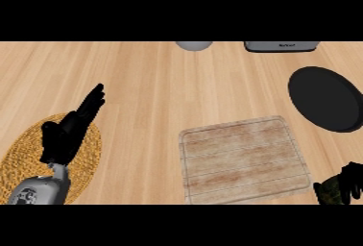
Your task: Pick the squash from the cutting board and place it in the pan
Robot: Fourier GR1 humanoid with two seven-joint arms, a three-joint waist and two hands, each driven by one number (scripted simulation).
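Observation:
The wooden cutting board [241, 161] lies at the lower middle with nothing on its visible top. Just off its lower right corner, at the view's edge, my right hand [352, 178] is curled round a dark mottled green squash [327, 192], which is partly hidden by the fingers. The black pan [325, 98] sits at the right, beyond the board and apart from the hand. My left hand [71, 129] rests open at the left, fingers straight and pointing up.
A round woven mat [21, 161] lies under the left hand. A grey rounded object [193, 44] and a grey appliance [281, 46] stand at the far edge. Bare wooden counter [156, 86] stretches between the mat, the board and the pan.

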